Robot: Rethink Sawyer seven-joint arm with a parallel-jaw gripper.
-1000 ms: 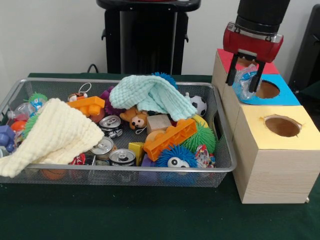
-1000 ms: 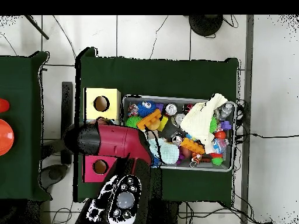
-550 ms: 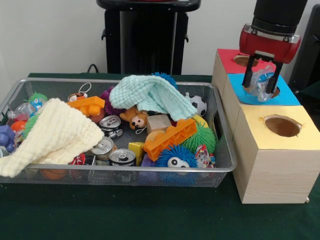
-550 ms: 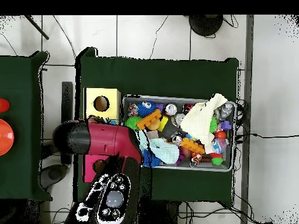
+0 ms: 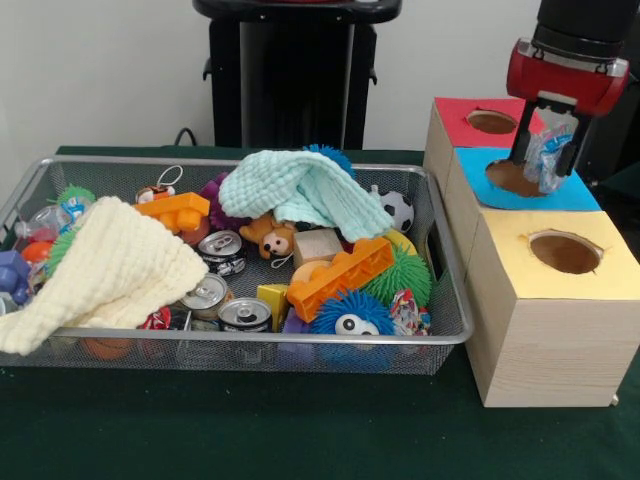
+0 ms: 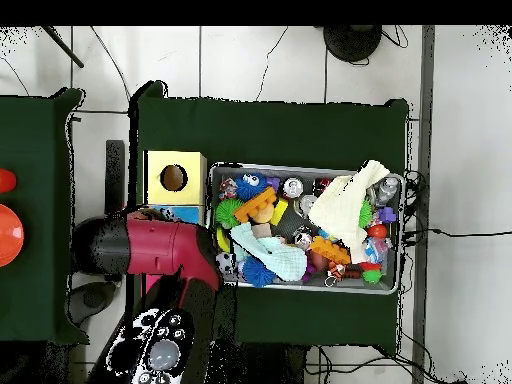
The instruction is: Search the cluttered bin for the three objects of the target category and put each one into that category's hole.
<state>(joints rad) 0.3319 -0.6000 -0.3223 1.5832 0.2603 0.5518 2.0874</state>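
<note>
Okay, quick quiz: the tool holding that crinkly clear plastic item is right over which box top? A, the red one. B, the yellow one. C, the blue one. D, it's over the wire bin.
C: in the front view the tool, shut on the clear plastic item, hangs over the blue box top, at the right edge of its hole.

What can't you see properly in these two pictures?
- Overhead view: the blue-topped wooden box and red-topped box lie under the red and black arm.
- Front view: whatever lies beneath the cream knitted cloth is covered.
- The crumpled clear plastic item in the gripper: unidentifiable.
</note>
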